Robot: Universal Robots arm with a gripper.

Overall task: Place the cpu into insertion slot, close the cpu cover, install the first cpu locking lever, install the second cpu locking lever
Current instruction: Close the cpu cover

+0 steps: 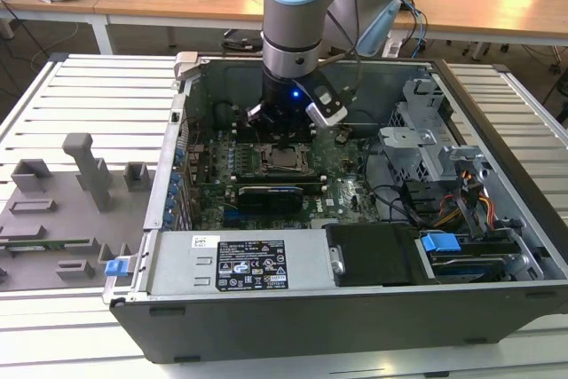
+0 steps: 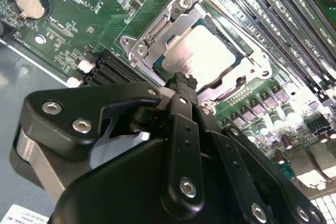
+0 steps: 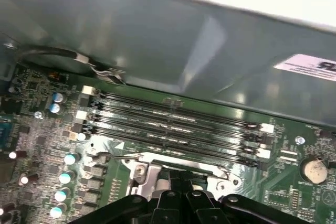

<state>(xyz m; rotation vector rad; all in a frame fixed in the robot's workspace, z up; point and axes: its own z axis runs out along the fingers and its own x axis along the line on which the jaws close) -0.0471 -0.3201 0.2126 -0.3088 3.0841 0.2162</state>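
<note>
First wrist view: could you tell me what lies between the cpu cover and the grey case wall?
Long dark memory slots lie between the cpu cover and the case wall, seen in the first wrist view.

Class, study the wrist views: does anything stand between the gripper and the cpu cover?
Nothing visible does. The gripper sits right at the edge of the cpu cover, with the cpu showing through its window.

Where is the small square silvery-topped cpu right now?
In the second wrist view, the cpu lies inside the window of the silvery metal cpu cover, right at the tip of the black gripper, beside the long memory slots.
</note>
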